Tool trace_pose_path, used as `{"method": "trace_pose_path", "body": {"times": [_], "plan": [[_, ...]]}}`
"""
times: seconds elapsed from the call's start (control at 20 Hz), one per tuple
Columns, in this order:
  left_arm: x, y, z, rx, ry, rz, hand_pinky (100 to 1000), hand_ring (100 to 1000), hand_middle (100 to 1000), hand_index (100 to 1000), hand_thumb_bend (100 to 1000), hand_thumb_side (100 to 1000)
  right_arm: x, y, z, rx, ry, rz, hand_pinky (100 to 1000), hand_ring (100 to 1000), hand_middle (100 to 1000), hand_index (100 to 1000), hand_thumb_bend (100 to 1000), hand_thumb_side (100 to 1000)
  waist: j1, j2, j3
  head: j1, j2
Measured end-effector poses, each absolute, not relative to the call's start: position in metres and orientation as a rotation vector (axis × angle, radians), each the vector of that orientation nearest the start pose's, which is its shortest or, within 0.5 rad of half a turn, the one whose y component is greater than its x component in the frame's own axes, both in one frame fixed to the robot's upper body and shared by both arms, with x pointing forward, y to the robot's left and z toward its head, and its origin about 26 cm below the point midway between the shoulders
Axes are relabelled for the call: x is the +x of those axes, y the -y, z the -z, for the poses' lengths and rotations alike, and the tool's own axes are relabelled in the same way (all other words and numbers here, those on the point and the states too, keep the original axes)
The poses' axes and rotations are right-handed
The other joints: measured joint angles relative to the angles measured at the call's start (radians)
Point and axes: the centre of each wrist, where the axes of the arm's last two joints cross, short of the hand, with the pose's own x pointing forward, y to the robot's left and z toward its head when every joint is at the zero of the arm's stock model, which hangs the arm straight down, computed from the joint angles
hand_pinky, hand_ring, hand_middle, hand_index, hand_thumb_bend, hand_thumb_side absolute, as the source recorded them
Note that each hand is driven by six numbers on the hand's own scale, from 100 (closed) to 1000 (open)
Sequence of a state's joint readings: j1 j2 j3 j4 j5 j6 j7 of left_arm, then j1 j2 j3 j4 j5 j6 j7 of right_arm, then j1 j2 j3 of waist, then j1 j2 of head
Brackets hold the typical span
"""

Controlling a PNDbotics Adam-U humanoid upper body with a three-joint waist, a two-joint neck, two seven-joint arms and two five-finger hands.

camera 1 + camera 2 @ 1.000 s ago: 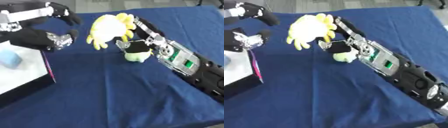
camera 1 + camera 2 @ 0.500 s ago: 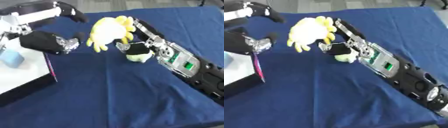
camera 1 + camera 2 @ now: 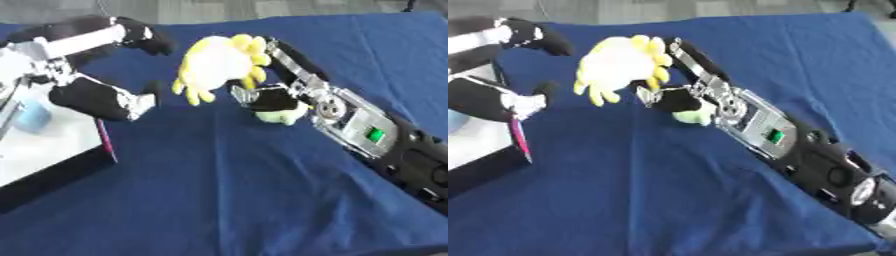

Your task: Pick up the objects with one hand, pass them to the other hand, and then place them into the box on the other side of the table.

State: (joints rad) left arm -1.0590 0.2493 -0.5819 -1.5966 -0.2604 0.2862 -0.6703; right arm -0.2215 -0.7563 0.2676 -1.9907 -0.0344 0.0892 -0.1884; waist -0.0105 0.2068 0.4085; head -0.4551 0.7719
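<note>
yellow flower toy (image 3: 217,66), no legible writing

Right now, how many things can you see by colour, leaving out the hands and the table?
Yellow-and-white flower-shaped soft toy, held in the right hand: 1
Pale green object under that hand: 1
Light blue object in the white box: 1
White box: 1
Total: 4
</note>
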Motion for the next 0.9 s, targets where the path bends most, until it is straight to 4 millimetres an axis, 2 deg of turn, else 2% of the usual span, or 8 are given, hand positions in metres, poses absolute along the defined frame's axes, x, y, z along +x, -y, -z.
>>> {"method": "trace_pose_path", "body": {"times": [0.25, 0.6, 0.9], "plan": [[0.345, -0.038, -0.284, -0.081, 1.669, 1.799, 1000, 902, 816, 886, 100, 431, 0.284, 0.273, -0.179, -0.412, 2.027, -0.715, 646, 529, 465, 567, 100, 100, 0.0, 0.004, 0.0, 0.0, 0.0], [0.345, -0.035, -0.278, -0.121, 1.64, 1.745, 1000, 902, 816, 894, 100, 537, 0.284, 0.271, -0.178, -0.446, 2.072, -0.72, 640, 524, 464, 566, 100, 100, 0.0, 0.006, 0.0, 0.0, 0.0], [0.345, -0.033, -0.276, -0.12, 1.641, 1.698, 1000, 902, 816, 893, 100, 546, 0.284, 0.269, -0.176, -0.444, 2.082, -0.72, 639, 524, 464, 565, 100, 100, 0.0, 0.008, -0.002, 0.0, 0.0]]}}
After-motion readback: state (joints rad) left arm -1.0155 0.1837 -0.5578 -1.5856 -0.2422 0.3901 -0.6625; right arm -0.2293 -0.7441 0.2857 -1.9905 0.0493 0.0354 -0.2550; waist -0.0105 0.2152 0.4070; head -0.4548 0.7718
